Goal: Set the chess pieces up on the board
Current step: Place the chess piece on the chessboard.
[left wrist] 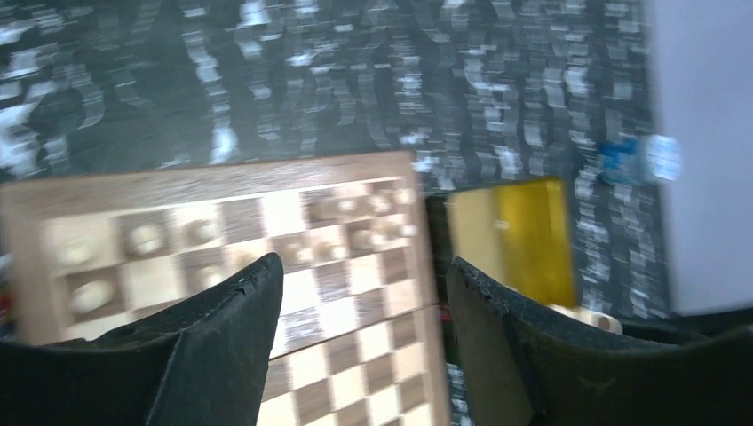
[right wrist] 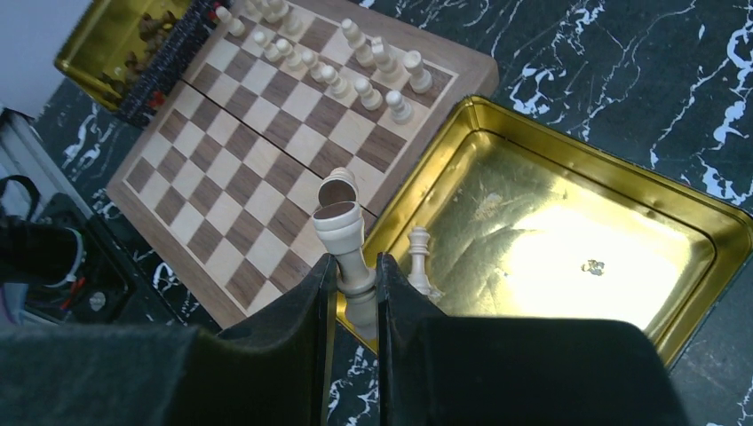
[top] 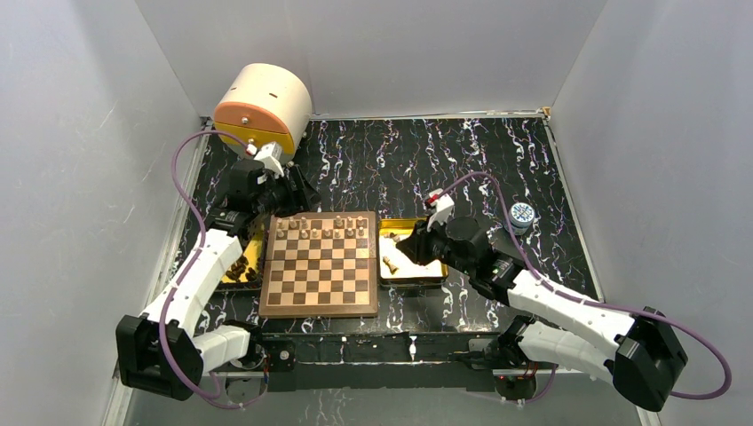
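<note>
The board (top: 320,271) lies at the middle front, with several light chess pieces (top: 321,229) on its two far rows. My right gripper (top: 404,248) is over the left part of the right gold tray (top: 426,277). It is shut on a light piece (right wrist: 342,232), holding it by the stem above the tray rim. Another light piece (right wrist: 417,257) lies in that tray. My left gripper (left wrist: 364,275) is open and empty above the board's (left wrist: 337,302) far part; its view is blurred. It sits at the board's far left corner in the top view (top: 297,193).
A second gold tray (top: 233,275) with dark pieces lies left of the board, partly under the left arm. A tan and orange cylinder (top: 262,106) stands at the back left. A small blue-topped jar (top: 521,216) stands right of the right tray. Grey walls enclose the table.
</note>
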